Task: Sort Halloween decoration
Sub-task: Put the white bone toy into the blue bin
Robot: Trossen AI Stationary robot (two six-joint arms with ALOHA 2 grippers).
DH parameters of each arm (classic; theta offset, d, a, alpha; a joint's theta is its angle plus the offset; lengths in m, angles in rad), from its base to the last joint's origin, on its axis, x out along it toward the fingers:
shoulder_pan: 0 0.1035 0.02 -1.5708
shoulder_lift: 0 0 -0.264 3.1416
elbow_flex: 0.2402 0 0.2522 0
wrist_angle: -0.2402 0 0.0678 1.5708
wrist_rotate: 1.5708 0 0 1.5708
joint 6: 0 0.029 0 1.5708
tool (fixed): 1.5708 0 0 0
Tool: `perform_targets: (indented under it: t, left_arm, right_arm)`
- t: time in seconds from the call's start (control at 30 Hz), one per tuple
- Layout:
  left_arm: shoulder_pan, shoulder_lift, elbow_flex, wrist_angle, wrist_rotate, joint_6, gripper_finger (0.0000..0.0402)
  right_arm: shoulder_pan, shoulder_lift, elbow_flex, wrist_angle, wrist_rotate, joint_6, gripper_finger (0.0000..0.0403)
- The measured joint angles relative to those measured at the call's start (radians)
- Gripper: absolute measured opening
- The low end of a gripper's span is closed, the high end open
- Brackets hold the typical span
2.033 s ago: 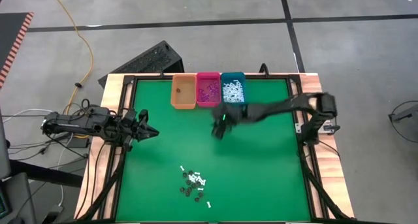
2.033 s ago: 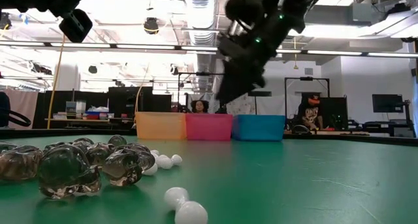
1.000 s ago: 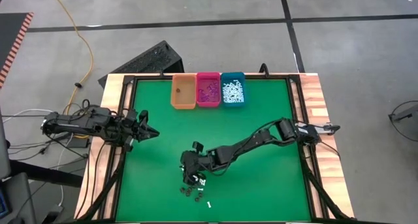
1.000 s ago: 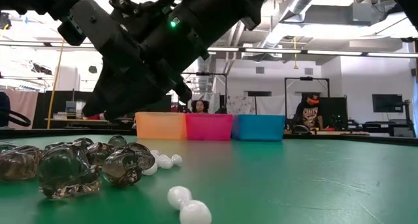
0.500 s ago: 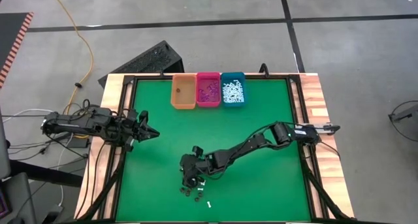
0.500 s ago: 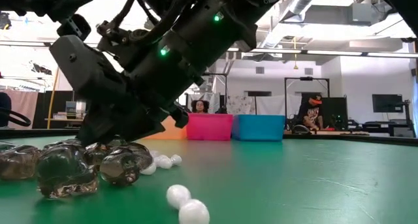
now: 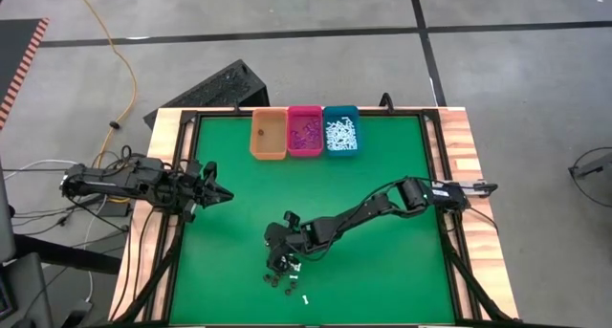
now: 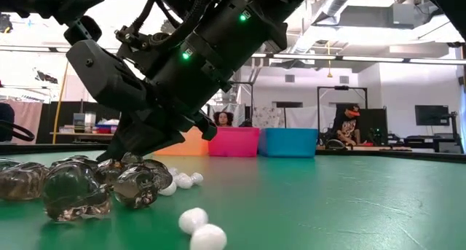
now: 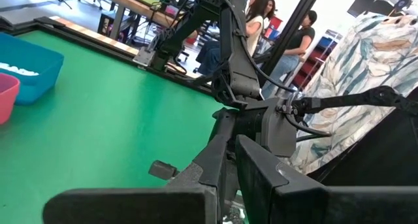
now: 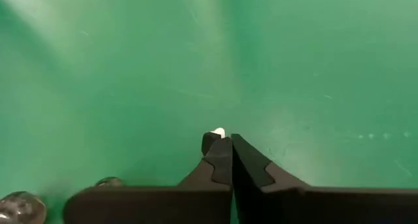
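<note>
Since half a second ago the right claw (image 10: 222,144) has barely shifted in the high view, and in the low view it is down at the pile (image 7: 285,271).

Under it lies the table (image 7: 382,271), flat green felt-like baize in a black frame with wooden edges. Far beyond the claw, at the table's far edge, three smooth plastic rectangular bins stand touching in a row: orange (image 7: 269,134), pink (image 7: 306,130) and teal (image 7: 340,130). White bits fill the teal one and purple bits the pink one; what the orange holds is too small to tell.

In the right wrist view the claw's dark, stepped fingers (image 10: 247,160) are pressed together on a tiny white piece (image 10: 217,132), of which only a rounded tip shows above them. The pile sits just beneath and beside the claw: glossy, dark see-through lumps (image 8: 76,184) and small white knobbed sticks (image 8: 198,230), the nearest stick cut off at the frame's edge.

The left claw (image 7: 222,194) waits well off at the table's left edge; its fingers are together.
</note>
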Motion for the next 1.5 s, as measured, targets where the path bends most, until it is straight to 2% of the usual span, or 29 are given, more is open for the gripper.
perform_targets:
  t: [0.07,0.23,0.4,0.53,0.73,0.9,1.13,1.23,1.3,1.5]
  left_arm:
    - [0.0,0.0,0.0,0.0,0.0,0.0,0.0025]
    - [0.0,0.0,0.0,0.001,0.001,-0.007,0.0025]
    - [0.0,0.0,0.0,0.003,0.001,-0.015,0.0025]
    - [0.0,0.0,0.0,0.002,0.003,-0.017,0.0025]
    - [0.0,0.0,0.0,0.003,0.014,-0.017,0.0025]
    - [0.0,0.0,0.0,0.003,0.019,-0.019,0.0025]
    - [0.0,0.0,0.0,0.003,0.033,-0.021,0.0025]
    - [0.0,0.0,0.0,0.003,0.032,-0.019,0.0025]
    - [0.0,0.0,0.0,0.003,0.025,-0.018,0.0025]
    - [0.0,0.0,0.0,0.007,0.008,-0.017,0.0025]
  right_arm:
    - [-0.001,0.0,-0.001,0.002,0.001,-0.005,0.0015]
    - [-0.007,-0.01,-0.003,-0.008,0.016,-0.006,0.0027]
    - [-0.02,-0.05,-0.008,-0.062,0.041,-0.047,0.0016]
    - [-0.047,-0.115,-0.008,-0.136,0.097,-0.084,0.0017]
    - [-0.104,-0.227,-0.007,-0.36,0.186,-0.135,0.0019]
    - [-0.19,-0.337,-0.017,-0.613,0.236,-0.141,0.0022]
    - [-0.395,-0.583,-0.231,-0.646,0.251,-0.186,0.0021]
    - [-0.515,-0.669,-0.355,-0.618,0.231,-0.192,0.0021]
    - [-0.587,-0.709,-0.427,-0.564,0.171,-0.21,0.0025]
    - [-0.742,-0.733,-0.53,-0.44,-0.119,-0.24,0.0064]
